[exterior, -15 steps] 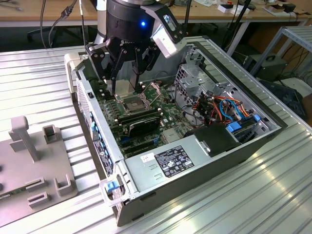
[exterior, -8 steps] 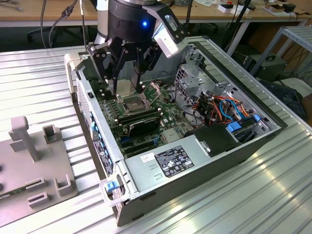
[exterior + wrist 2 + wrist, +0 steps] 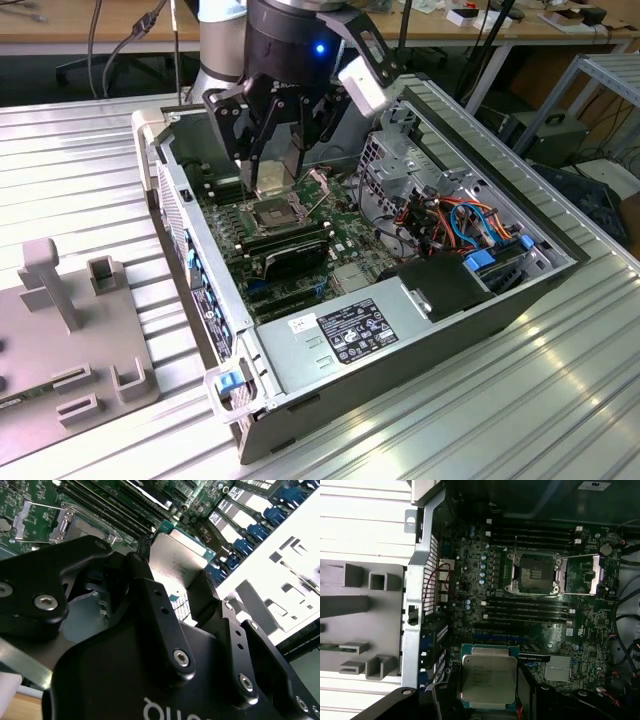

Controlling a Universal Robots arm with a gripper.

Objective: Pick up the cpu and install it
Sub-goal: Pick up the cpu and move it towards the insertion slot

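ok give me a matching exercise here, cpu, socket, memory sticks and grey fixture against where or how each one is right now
Things:
1 cpu
2 socket
3 memory sticks
4 grey fixture

States:
A outside the computer case
B seated in slots beside the socket
C clamped in the gripper above the motherboard
D open, cover swung aside

Pairs: 1-C, 2-D, 3-B, 4-A

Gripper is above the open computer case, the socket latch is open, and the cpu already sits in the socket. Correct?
Not quite. The socket is empty; the first wrist view shows the cpu held in the gripper above the motherboard. The rest stands.
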